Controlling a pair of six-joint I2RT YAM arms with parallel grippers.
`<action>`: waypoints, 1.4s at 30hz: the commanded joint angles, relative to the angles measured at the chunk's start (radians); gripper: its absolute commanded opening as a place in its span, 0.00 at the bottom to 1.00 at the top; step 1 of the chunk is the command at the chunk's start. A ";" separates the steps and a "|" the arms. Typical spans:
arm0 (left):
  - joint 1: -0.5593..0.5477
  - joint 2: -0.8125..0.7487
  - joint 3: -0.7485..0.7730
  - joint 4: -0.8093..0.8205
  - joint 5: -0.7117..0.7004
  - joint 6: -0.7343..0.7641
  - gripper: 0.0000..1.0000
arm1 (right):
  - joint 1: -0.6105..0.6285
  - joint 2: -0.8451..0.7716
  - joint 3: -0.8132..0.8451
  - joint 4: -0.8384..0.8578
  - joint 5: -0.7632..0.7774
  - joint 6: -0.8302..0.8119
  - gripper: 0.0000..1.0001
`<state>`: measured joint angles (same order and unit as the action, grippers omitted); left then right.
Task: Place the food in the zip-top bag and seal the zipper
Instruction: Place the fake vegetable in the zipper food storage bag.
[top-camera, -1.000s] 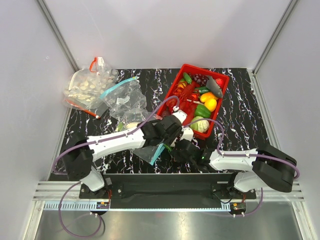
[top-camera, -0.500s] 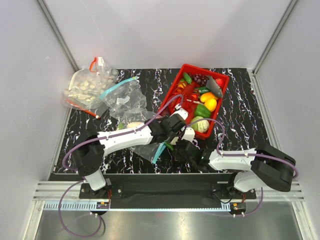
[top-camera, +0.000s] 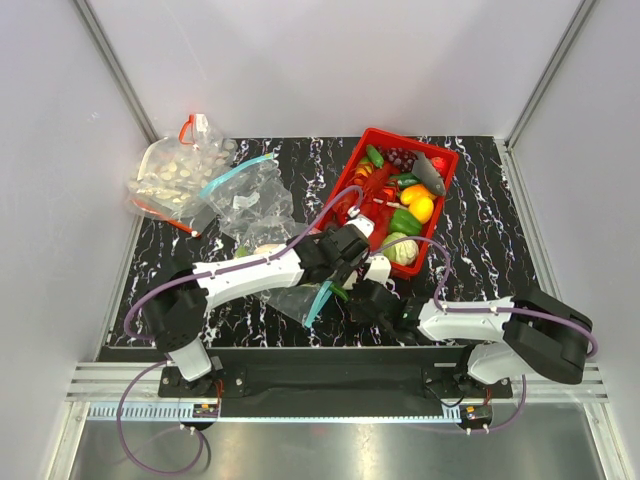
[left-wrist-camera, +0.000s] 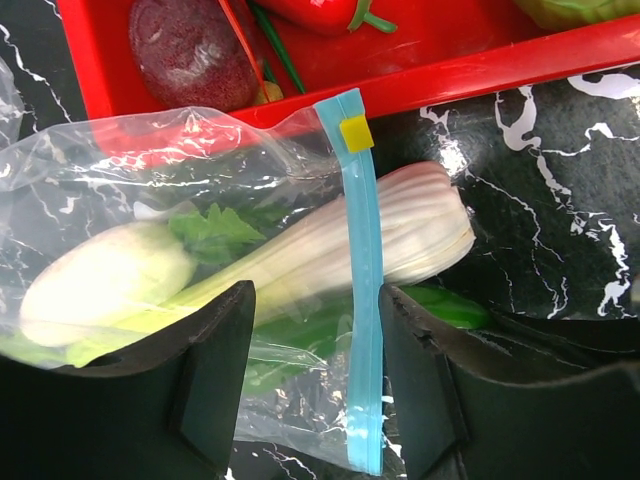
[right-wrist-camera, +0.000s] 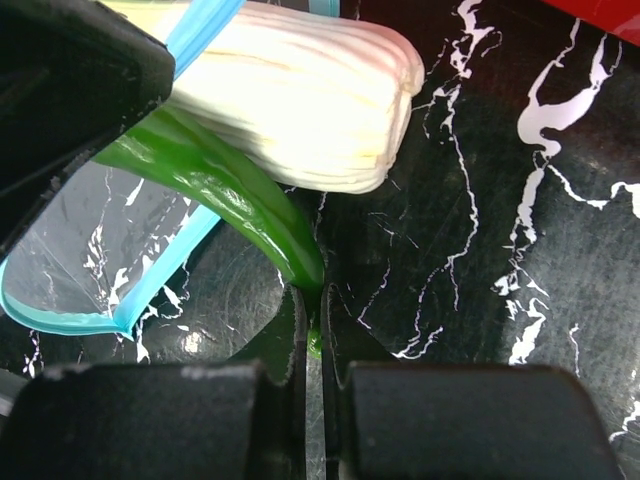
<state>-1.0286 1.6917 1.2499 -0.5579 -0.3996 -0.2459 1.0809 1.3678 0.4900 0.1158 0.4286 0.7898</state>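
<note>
The clear zip-top bag (left-wrist-camera: 130, 180) lies against the red basket, its teal-blue zipper (left-wrist-camera: 365, 300) running upright with a yellow slider (left-wrist-camera: 355, 132). A white oval radish (left-wrist-camera: 100, 285) and green leaves lie inside. The leek's white stalk (left-wrist-camera: 400, 235) pokes out past the zipper. My left gripper (left-wrist-camera: 315, 400) is open, its jaws astride the zipper strip and the bag's edge. My right gripper (right-wrist-camera: 310, 330) is shut on the tip of the small green vegetable (right-wrist-camera: 220, 185), which curves under the stalk (right-wrist-camera: 310, 100) into the bag's mouth. From above, both grippers meet at the bag (top-camera: 300, 300).
The red basket (top-camera: 345, 185) holds yellow, red and green toy produce and a grey fish (top-camera: 428, 172). At the back left lie a bag with a red strip (top-camera: 170, 175) and another clear bag (top-camera: 250, 200). My left finger (right-wrist-camera: 70, 90) crowds the right wrist view.
My left arm's wrist has shifted a little toward the basket while staying over the bag. The right arm has held still with the green vegetable.
</note>
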 joint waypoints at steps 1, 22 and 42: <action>-0.041 0.042 -0.012 0.004 0.111 0.019 0.59 | 0.019 -0.050 0.096 0.081 0.068 -0.129 0.00; -0.076 -0.071 -0.004 -0.037 0.071 0.025 0.79 | 0.020 -0.125 0.160 -0.021 0.061 -0.244 0.00; -0.076 0.040 0.054 -0.040 0.169 0.019 0.76 | 0.019 -0.081 0.186 0.053 0.101 -0.316 0.00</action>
<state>-1.0317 1.6775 1.3220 -0.6563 -0.4507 -0.2825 1.0634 1.3033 0.5537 -0.0601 0.5381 0.6712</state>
